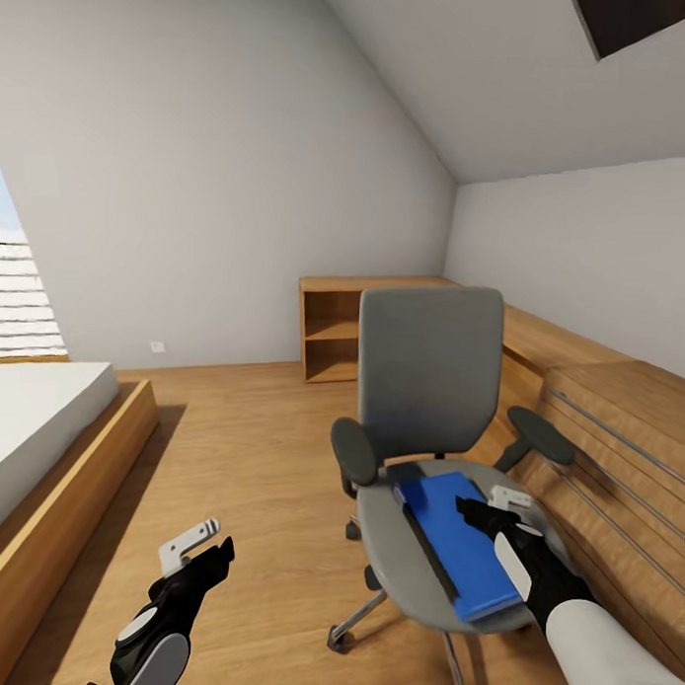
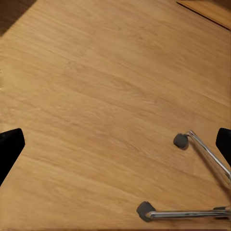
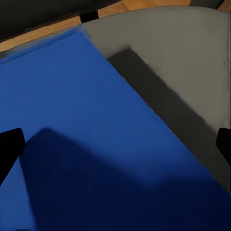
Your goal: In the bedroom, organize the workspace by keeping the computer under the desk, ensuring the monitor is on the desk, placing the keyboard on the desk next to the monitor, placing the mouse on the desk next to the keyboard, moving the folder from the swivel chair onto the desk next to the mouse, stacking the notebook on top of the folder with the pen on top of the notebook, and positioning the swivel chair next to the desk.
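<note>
Wooden floor (image 1: 250,448) is under our left gripper (image 1: 209,541), which hangs beside the swivel chair (image 1: 430,385), fingers wide and holding nothing. On the grey seat lies the folder (image 1: 454,539), a flat blue rectangle w/ dark edge, partly over the seat front. Our right gripper (image 1: 490,508) is just above it, fingers wide apart, not yet closed. We judge the task is at an early stage: folder not lifted, chair not yet by a desk.
</note>
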{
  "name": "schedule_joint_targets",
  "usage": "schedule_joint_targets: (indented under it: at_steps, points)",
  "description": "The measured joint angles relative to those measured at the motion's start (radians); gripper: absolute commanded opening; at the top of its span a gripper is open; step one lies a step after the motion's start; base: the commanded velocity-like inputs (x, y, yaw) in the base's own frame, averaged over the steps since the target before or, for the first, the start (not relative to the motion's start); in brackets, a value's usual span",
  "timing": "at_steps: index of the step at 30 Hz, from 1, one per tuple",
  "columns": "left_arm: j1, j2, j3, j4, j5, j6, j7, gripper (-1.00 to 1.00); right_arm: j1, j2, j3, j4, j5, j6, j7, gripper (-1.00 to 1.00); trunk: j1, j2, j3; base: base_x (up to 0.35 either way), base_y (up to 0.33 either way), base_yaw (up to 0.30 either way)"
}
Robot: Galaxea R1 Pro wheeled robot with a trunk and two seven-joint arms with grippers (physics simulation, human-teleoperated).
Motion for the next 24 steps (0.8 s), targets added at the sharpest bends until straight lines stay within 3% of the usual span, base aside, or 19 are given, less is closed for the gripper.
schedule_joint_targets:
  at_steps: [8,24]
  points:
    - [0.0,0.0,0.0,0.0,0.0,0.0,0.0,1.0,0.0,0.0,0.0,0.0,0.001,0.0,0.0,1.0,0.0,0.0,0.0,-0.179,0.0,0.0]
    - [0.0,0.0,0.0,0.0,0.0,0.0,0.0,1.0,0.0,0.0,0.0,0.001,0.001,0.0,0.0,1.0,0.0,0.0,0.0,-0.016,0.0,0.0]
